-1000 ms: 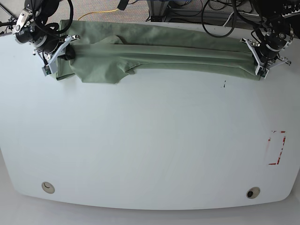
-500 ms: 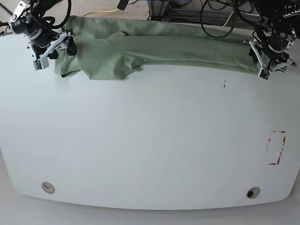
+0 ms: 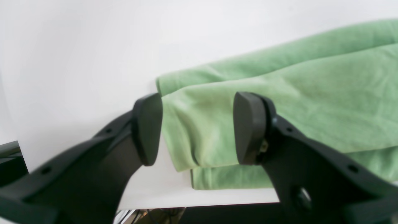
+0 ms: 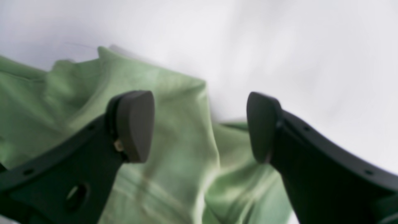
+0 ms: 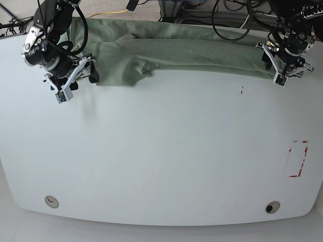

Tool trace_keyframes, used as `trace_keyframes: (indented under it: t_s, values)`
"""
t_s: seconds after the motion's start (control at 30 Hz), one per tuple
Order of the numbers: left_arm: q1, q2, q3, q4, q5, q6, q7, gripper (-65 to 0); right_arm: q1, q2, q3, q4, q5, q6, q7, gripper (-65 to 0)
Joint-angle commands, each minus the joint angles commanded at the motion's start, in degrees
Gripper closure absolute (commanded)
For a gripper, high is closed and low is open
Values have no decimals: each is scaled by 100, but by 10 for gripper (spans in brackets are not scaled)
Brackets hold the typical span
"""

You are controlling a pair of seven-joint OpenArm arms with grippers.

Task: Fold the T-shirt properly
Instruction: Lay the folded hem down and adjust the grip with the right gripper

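Note:
The pale sage-green T-shirt (image 5: pixel 181 53) lies as a long, lengthwise-folded band along the far edge of the white table (image 5: pixel 161 151). My right gripper (image 5: pixel 76 79) is at the shirt's left end. In the right wrist view it (image 4: pixel 199 127) is open, with crumpled shirt fabric (image 4: pixel 180 130) under and between the fingers and nothing pinched. My left gripper (image 5: pixel 284 68) is at the shirt's right end. In the left wrist view it (image 3: pixel 197 127) is open above the shirt's folded corner (image 3: pixel 199 140).
A red-marked rectangle (image 5: pixel 298 159) is on the table's right side and a small black mark (image 5: pixel 241 91) lies below the shirt. Two round holes (image 5: pixel 51 201) (image 5: pixel 272 207) sit near the front edge. Cables (image 5: pixel 232 20) and a yellow cord (image 5: pixel 108 15) lie beyond the far edge.
The shirt has shifted toward the far edge. My right gripper has swung from the far left corner toward the front and right, over the shirt's left end. My left gripper has barely moved.

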Motion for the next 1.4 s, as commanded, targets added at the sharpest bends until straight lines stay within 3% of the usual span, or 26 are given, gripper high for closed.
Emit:
trace_keyframes:
  t_s: [0.17,0.37,0.53,0.7,0.8,0.9,0.93,1.07,1.4]
  values:
    - [-9,-9,9,0,0,0,-9,-339,492,44,-149,-853,-527,0,53,-445]
    - [-18,-9,9,-18,0,0,-9,-339,440,158,-536,-1055,-492,0,53,-445]
    - [-26,-9,26,-352,-9,0,-35,-339,352,9,-941,-1073,-492,0,53,-439]
    - [-26,-9,18,-536,-9,0,-35,-339,281,-132,-923,-1081,-492,0,88,-428]
    - [-26,-9,18,-545,-9,0,-35,-338,273,-141,-932,-1064,-492,0,88,-309]
    - [-26,-9,18,-545,-9,0,-35,-338,273,-141,-932,-1037,-492,0,88,-40]
    - [-26,-9,18,-545,-9,0,-35,-338,273,-141,-932,-1020,-492,0,88,0]
    - [-35,-9,18,-554,-9,0,-44,-338,79,-132,-730,-448,-369,0,79,0]
    - [-35,-9,264,-1099,26,0,-53,-338,-888,-123,132,545,686,0,-352,0]
